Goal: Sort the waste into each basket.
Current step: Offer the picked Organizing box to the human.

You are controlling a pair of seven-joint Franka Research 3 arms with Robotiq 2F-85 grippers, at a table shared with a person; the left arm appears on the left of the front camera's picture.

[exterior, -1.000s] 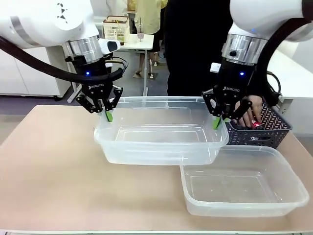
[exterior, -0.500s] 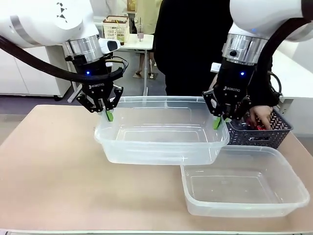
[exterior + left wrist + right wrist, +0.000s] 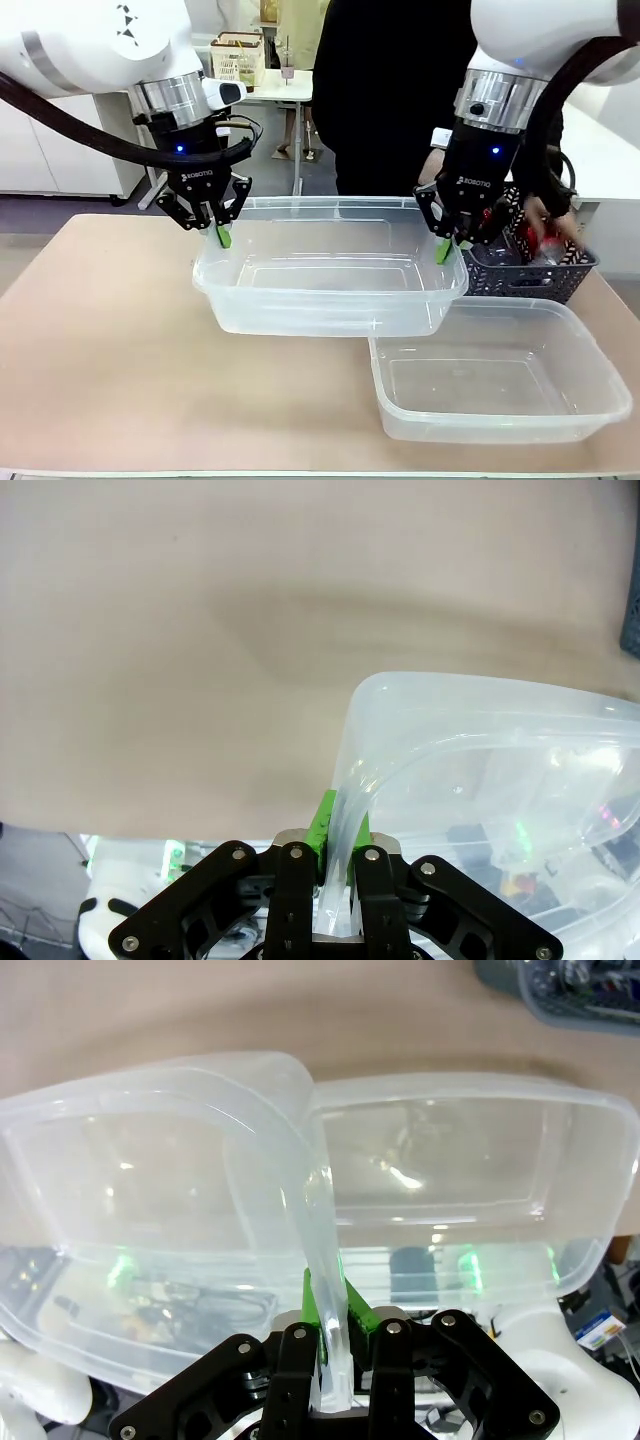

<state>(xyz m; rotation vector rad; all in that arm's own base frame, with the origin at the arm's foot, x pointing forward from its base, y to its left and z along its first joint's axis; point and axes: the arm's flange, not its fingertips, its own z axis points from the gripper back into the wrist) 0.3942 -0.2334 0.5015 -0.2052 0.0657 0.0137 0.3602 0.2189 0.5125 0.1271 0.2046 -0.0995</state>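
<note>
From the front, the left gripper (image 3: 221, 233) and the right gripper (image 3: 445, 248) each pinch an opposite end rim of the larger clear tub (image 3: 330, 300), holding it above the table (image 3: 100, 340). A second clear tub (image 3: 500, 385) sits just in front of it, towards the right arm's side. Behind the larger tub, a person's hand (image 3: 540, 215) reaches into the dark lattice basket (image 3: 535, 272).

The left wrist camera shows its green pads (image 3: 323, 823) clamped on the larger tub's rim (image 3: 352, 810).

The right wrist camera shows the same grip, pads (image 3: 322, 1310) closed on the wall (image 3: 322, 1260).
</note>
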